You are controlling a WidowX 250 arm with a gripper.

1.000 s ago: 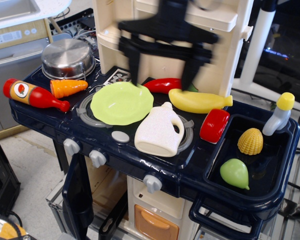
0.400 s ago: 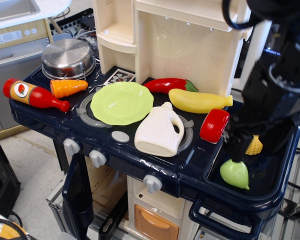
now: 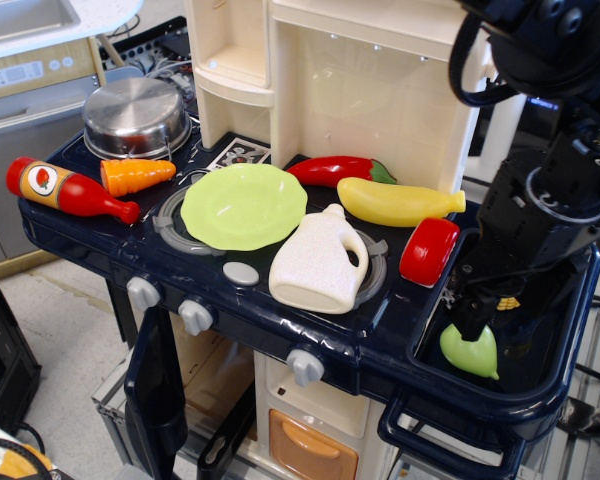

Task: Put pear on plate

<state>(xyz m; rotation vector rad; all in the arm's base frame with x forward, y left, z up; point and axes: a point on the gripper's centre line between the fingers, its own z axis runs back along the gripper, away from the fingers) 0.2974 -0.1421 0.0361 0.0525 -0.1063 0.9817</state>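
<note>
The light-green pear [image 3: 470, 353] lies in the dark blue sink basin [image 3: 480, 398] at the right of the toy kitchen. My black gripper [image 3: 505, 318] has come down into the basin from above, jaws spread. Its left finger [image 3: 470, 312] touches the pear's top; the other finger is hard to tell apart from the dark basin. The pear is not gripped. The lime-green plate [image 3: 243, 205] lies on the left burner, far to the left of the gripper, with nothing on it.
A white jug [image 3: 318, 264], red can [image 3: 429, 250], yellow banana [image 3: 395, 201] and red pepper [image 3: 330, 169] lie between plate and sink. Yellow corn [image 3: 507, 301] shows behind my gripper. A steel pot [image 3: 135, 116], carrot [image 3: 135, 175] and ketchup bottle [image 3: 65, 189] are at the left.
My gripper swung from above the plate and pepper over to the sink on the right, then dropped lower, so its left finger now touches the pear. The pear has not moved.
</note>
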